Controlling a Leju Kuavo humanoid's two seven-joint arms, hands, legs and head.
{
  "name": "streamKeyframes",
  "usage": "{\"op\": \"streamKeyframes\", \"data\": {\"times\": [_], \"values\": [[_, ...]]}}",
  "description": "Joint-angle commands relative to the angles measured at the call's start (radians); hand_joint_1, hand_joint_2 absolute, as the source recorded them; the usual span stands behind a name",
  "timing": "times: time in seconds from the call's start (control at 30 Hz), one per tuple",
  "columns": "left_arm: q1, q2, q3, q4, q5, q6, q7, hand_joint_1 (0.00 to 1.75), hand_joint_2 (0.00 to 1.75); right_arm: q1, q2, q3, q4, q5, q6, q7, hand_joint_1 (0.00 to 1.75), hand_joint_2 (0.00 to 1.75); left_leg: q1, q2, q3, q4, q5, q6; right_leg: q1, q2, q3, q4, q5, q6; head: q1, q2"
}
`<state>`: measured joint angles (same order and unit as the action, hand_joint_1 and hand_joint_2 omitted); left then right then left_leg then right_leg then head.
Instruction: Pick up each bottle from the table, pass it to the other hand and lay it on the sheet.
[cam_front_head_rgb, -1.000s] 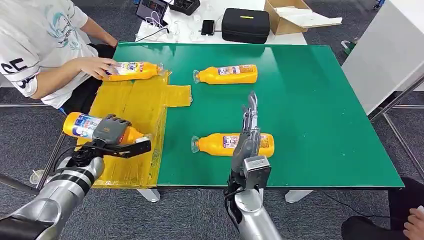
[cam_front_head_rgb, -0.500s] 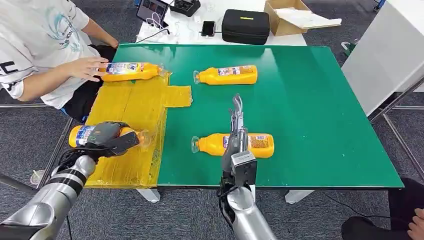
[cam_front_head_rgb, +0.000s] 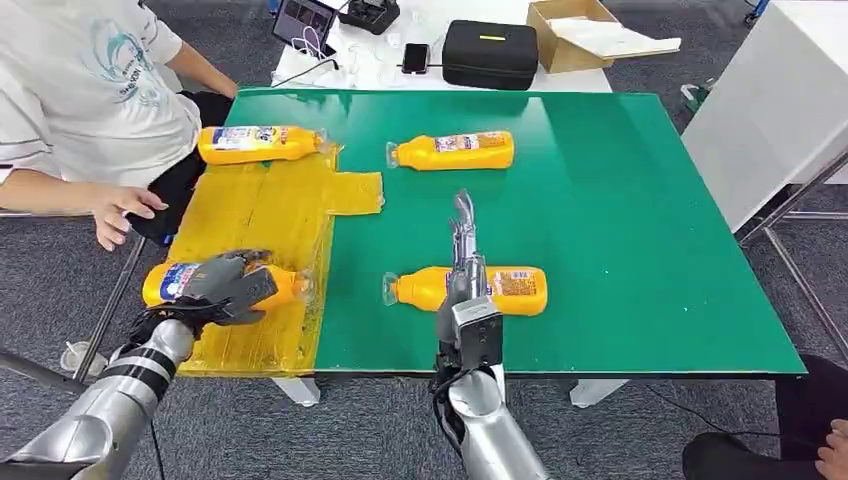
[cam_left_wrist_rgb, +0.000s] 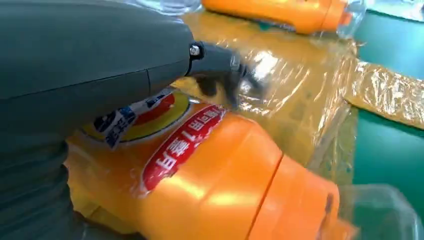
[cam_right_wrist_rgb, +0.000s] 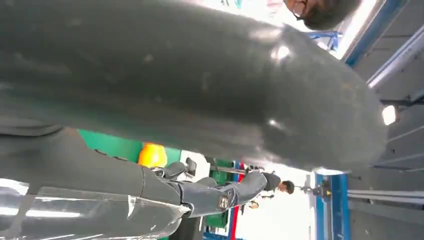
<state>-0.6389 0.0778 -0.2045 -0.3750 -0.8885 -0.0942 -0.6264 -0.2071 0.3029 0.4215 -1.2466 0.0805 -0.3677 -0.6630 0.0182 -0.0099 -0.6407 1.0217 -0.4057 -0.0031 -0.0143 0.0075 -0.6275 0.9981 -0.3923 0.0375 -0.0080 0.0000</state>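
Left hand: the left hand (cam_front_head_rgb: 222, 283) is letting go of the bottle (cam_front_head_rgb: 168, 283) on the near end of the yellow sheet (cam_front_head_rgb: 262, 205).
Bottle at the left hand: long axis left to right, cap toward the green counter (cam_front_head_rgb: 620, 200).
Right hand: the right hand (cam_front_head_rgb: 463, 262) stands upright, fingers straight, holding nothing, over the near bottle (cam_front_head_rgb: 515, 285).
Near bottle: lies flat, cap pointing left.

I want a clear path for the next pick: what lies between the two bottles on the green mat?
In the head view, the right hand stands over the near bottle, its fingertips over the bare green mat between the two bottles.
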Motion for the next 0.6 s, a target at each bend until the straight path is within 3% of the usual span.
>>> {"op": "streamKeyframes", "data": {"times": [0.03, 0.37, 0.5, 0.53, 0.6], "values": [[0.036, -0.005, -0.037, 0.037, -0.009, -0.006, 0.0, 0.0, 0.0, -0.046, -0.013, -0.012, 0.096, -0.014, 0.014, 0.009, 0.0, 0.0, 0.0, 0.003, 0.005, -0.002, -0.001, 0.001, 0.0, 0.001, 0.004, -0.002, 0.0, -0.001, -0.001, 0.0], [0.028, 0.0, -0.068, 0.047, -0.004, -0.032, 0.003, 0.0, 0.0, -0.053, -0.01, -0.022, 0.119, -0.013, 0.008, 0.013, 0.0, 0.0, 0.0, 0.002, 0.003, -0.001, 0.0, 0.0, 0.001, 0.001, 0.003, -0.002, 0.0, -0.001, 0.0, 0.0], [0.029, 0.021, -0.025, 0.042, 0.09, -0.201, -0.043, 0.0, 0.0, -0.054, -0.008, -0.028, 0.132, -0.016, 0.008, 0.008, 0.0, 0.0, 0.001, 0.003, 0.004, -0.002, 0.0, 0.0, 0.001, 0.002, 0.004, -0.002, 0.0, -0.001, 0.0, 0.0], [0.031, 0.024, -0.018, 0.035, 0.108, -0.214, -0.053, 0.0, 0.0, -0.055, -0.008, -0.028, 0.135, -0.017, 0.009, 0.007, 0.0, 1.75, 0.0, 0.002, 0.003, -0.001, 0.0, 0.0, 0.0, 0.001, 0.003, -0.001, 0.0, -0.001, 0.0, 0.0], [0.031, 0.024, -0.018, 0.035, 0.108, -0.214, -0.053, 0.0, 0.0, -0.055, -0.008, -0.028, 0.135, -0.017, 0.009, 0.007, 0.0, 1.75, 0.0, 0.003, 0.004, -0.002, 0.0, 0.0, 0.001, 0.002, 0.004, -0.002, 0.0, -0.001, 0.0, 0.0]]}}
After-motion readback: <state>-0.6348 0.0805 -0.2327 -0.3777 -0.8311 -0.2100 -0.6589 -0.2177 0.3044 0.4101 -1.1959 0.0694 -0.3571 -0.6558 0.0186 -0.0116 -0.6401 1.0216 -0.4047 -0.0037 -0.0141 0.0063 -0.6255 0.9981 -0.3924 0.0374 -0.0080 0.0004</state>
